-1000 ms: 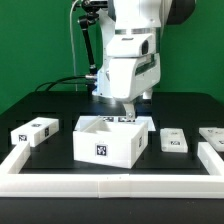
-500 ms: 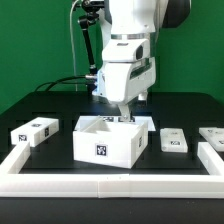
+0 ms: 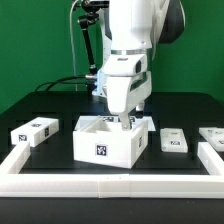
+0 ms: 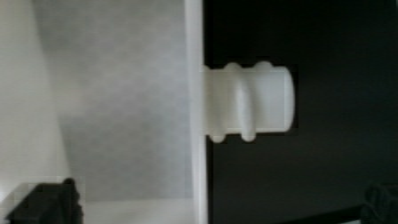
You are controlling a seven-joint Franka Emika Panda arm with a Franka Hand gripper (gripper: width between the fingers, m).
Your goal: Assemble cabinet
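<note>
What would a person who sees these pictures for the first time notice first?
The big white robot arm fills the upper middle of the exterior view, its gripper at the back wall of the open white plastic cabinet box in the middle of the black table. In the wrist view, a ribbed white peg juts from a white panel against black.

The arm (image 3: 130,45) is white, with bulky rounded casings and a dark grey band at one joint. Black cables (image 3: 88,50) run alongside it. The pincer (image 3: 122,119) has dark fingers (image 4: 47,205).
</note>
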